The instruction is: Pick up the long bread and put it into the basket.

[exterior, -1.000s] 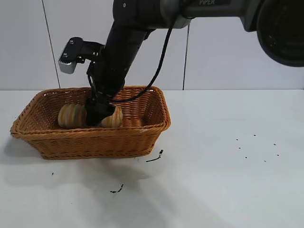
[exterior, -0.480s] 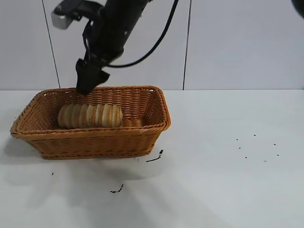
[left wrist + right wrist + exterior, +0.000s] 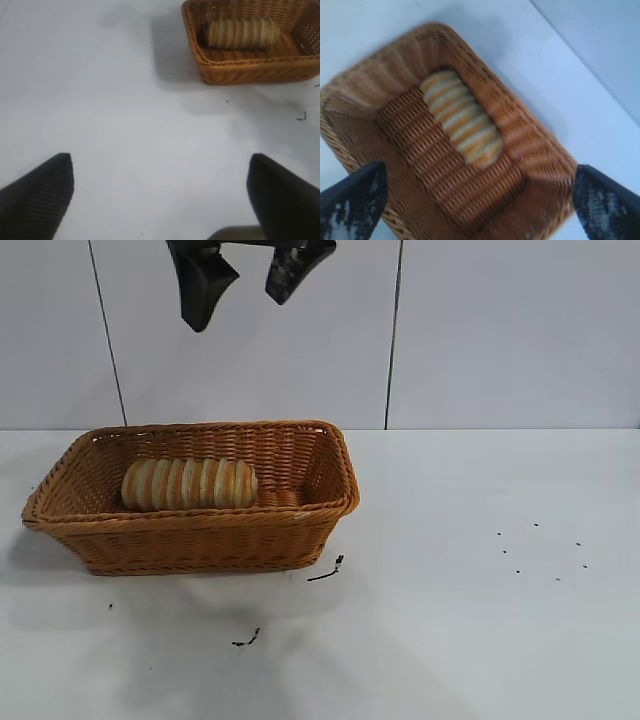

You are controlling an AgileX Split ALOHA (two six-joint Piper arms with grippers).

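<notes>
The long bread (image 3: 190, 483), a ridged golden-tan loaf with orange stripes, lies lengthwise on the floor of the wicker basket (image 3: 200, 518), nearer its back wall. High above the basket my right gripper (image 3: 248, 275) hangs open and empty, only its two dark fingers showing at the top edge. In the right wrist view the right gripper (image 3: 479, 169) looks straight down on the long bread (image 3: 462, 125) inside the basket (image 3: 350, 142). My left gripper (image 3: 160, 157) is open over bare table, well away from the basket (image 3: 240, 64) and the long bread (image 3: 242, 32).
The basket stands at the left of a white table (image 3: 470, 620). A black scrap (image 3: 326, 570) lies by the basket's front right corner and another black scrap (image 3: 246, 639) nearer the front. Small dark specks (image 3: 540, 550) dot the right side. A panelled wall (image 3: 500, 330) is behind.
The right gripper has risen out of the basket to high above it, with its fingers open. The long bread stayed lying in the basket.
</notes>
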